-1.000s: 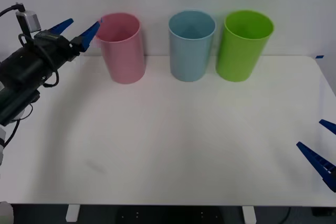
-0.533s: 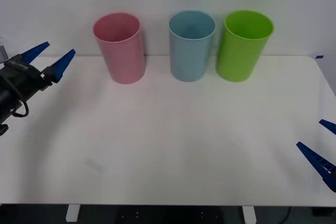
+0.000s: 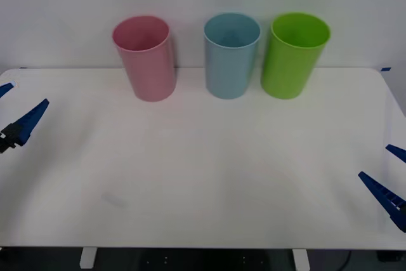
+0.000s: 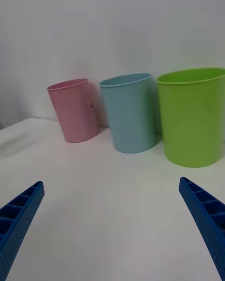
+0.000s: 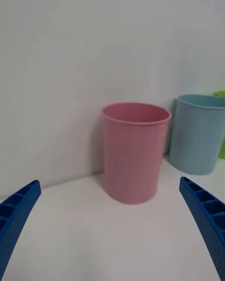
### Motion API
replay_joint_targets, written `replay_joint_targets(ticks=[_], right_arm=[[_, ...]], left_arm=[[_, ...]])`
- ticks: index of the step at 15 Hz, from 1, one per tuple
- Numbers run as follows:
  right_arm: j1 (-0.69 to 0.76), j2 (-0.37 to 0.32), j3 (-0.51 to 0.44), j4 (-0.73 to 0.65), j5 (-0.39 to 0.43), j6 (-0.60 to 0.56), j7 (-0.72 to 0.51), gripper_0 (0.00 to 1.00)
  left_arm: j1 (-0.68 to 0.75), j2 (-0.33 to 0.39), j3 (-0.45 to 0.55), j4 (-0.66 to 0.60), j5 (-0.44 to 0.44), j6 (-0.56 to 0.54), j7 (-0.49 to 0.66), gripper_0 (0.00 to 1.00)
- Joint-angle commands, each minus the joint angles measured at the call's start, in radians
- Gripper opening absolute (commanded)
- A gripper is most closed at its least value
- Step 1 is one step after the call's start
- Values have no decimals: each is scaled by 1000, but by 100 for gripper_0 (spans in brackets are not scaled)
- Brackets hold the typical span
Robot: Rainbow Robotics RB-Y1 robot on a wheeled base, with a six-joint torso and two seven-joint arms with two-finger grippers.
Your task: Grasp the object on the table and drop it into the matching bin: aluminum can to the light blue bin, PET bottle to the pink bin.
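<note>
Here, nearest the camera, the white table [image 3: 209, 176] stretches wide, its near surface bare apart from a faint smudge toward the front left. At the table's right edge the right gripper [image 3: 388, 179] is parked high, its two blue ribbed fingers spread apart and holding nothing. At the left edge the left gripper [image 3: 14, 109] sits a little farther back, fingers likewise spread wide and empty, aimed toward the bins.

Farther away, along the back edge by the white wall, three tall plastic bins stand upright in a row: the pink bin [image 3: 146, 58] at the left, the light blue bin [image 3: 231, 55] in the middle, and a lime green bin [image 3: 294, 55] at the right, the blue and green ones just beside each other, the pink one a little apart.

The PET bottle cannot be seen on the tabletop. It may lie inside the pink bin, whose interior is hidden from these angles, though that is only a guess.

The risk from here is small: a sweeping arm could knock a light bin over, or a drop could go unconfirmed because the bin walls hide the contents.
</note>
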Motion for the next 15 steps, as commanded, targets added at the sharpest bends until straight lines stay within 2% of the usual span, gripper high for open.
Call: replay_joint_targets(ticks=[1,8,15], right_arm=[[0,0,0,0,0,0,0,100],[0,0,0,0,0,0,0,100],[0,0,0,0,0,0,0,100]], left_arm=[[80,37,16,0,61,-45,-11,100],[223,65,53,0,151,-129,-59,100],[296,83,70,0,219,-146,-69,100]])
